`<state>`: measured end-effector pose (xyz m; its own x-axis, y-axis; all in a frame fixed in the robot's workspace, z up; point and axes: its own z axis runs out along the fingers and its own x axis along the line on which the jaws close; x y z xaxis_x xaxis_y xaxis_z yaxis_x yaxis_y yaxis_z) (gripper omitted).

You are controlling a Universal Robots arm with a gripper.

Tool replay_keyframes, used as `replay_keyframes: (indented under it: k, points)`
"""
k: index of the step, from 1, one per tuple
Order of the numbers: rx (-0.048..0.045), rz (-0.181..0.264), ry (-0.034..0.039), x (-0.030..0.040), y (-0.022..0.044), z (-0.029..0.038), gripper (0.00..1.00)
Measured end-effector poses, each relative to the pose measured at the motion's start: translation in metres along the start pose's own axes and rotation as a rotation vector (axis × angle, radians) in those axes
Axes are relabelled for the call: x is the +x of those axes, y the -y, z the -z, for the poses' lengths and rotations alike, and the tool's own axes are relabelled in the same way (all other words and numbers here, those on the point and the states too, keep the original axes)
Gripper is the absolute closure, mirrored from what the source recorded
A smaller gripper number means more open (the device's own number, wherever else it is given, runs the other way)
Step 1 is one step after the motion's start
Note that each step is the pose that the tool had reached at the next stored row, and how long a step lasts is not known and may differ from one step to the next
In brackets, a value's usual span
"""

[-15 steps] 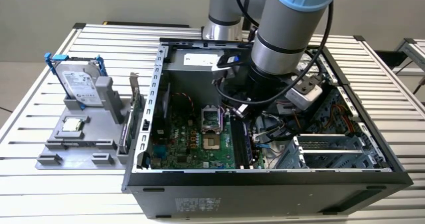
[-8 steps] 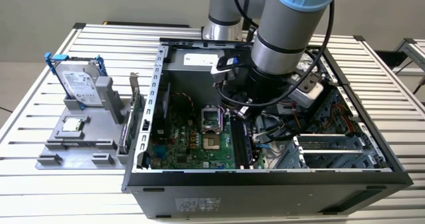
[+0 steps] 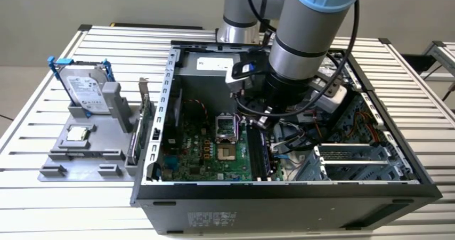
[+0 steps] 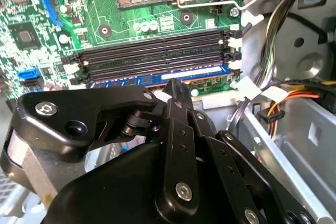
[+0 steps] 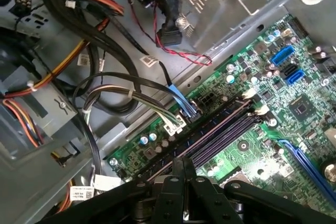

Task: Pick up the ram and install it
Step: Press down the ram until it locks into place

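Observation:
The ram [image 4: 199, 73] is a thin blue-green stick standing on edge in the memory slot nearest the case's drive side. Two empty black slots [image 4: 152, 51] run alongside it. In the exterior view the ram [image 3: 257, 150] lies to the exterior view's right of the processor socket [image 3: 224, 138]. My gripper [image 4: 175, 88] is down inside the case, its black fingers closed together on the ram's top edge about midway along. In the first wrist view the gripper [image 5: 184, 165] meets the line of slots [image 5: 226, 135].
Cable bundles [image 3: 306, 138] and the drive cage [image 3: 355, 157] crowd the exterior view's right of the slots. The case wall [image 3: 167, 101] stands at the exterior view's left. Outside it, a grey fixture [image 3: 53, 170] carries a hard drive [image 3: 85, 88], a square processor chip [image 3: 76, 134] and an expansion card [image 3: 138, 128].

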<state>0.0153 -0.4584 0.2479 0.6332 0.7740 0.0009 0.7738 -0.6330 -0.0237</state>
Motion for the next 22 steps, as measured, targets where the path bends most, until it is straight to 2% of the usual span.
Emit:
replay_keyframes:
  k: [22]
  points:
    - [0.0077, 0.277, -0.0022, 0.0003, 0.0003, 0.0000, 1.00]
